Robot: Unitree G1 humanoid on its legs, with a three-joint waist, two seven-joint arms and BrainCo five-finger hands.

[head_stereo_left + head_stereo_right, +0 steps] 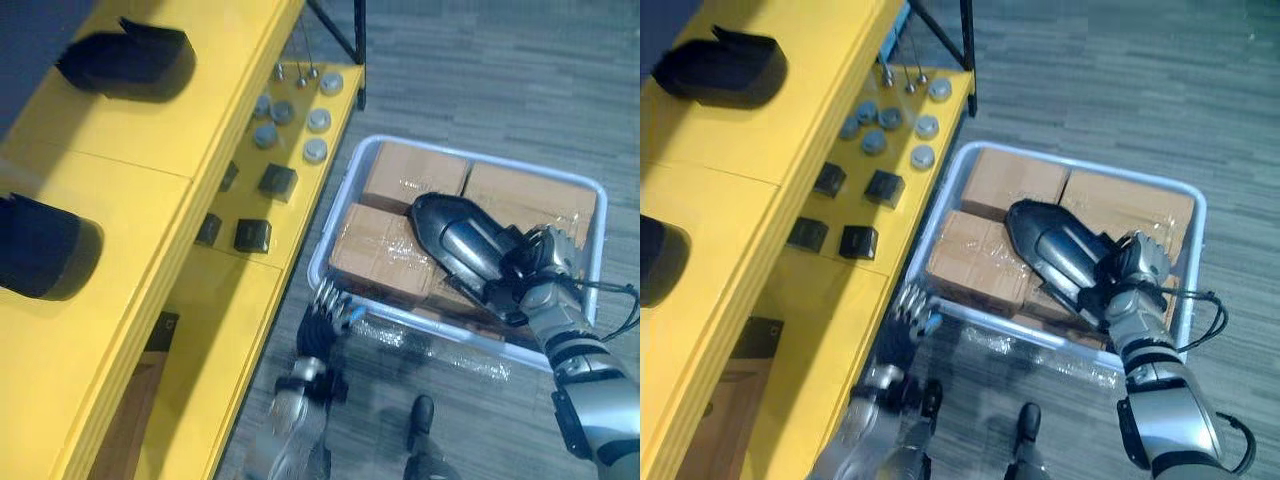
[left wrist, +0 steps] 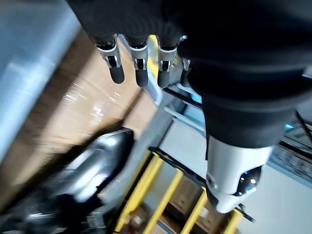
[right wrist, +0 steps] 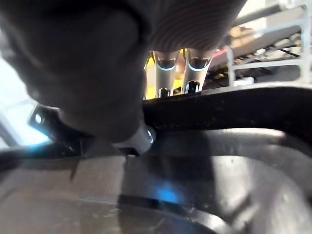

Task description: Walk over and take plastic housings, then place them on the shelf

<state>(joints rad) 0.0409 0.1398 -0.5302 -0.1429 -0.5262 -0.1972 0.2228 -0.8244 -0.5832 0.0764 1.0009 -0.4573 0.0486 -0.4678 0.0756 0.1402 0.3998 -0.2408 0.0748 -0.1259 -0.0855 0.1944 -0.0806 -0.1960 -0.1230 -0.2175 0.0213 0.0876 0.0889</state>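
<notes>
Our right robot hand (image 1: 540, 262) clamps the plastic housing (image 1: 455, 235) by its rim, prob. for a firm carry, just above the crate (image 1: 329, 225). Left robot hand (image 1: 322, 318) hangs open nr the shelf (image 1: 120, 150).

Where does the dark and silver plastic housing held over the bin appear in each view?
Left eye view: plastic housing right of centre, gripped by the right robot hand.
Right eye view: just right of centre.
Left wrist view: beyond the left robot hand's straight fingers, over the cardboard boxes.
Right wrist view: close up, its dark rim under the curled fingers.
Shared landmark: the cardboard boxes beneath it.
</notes>
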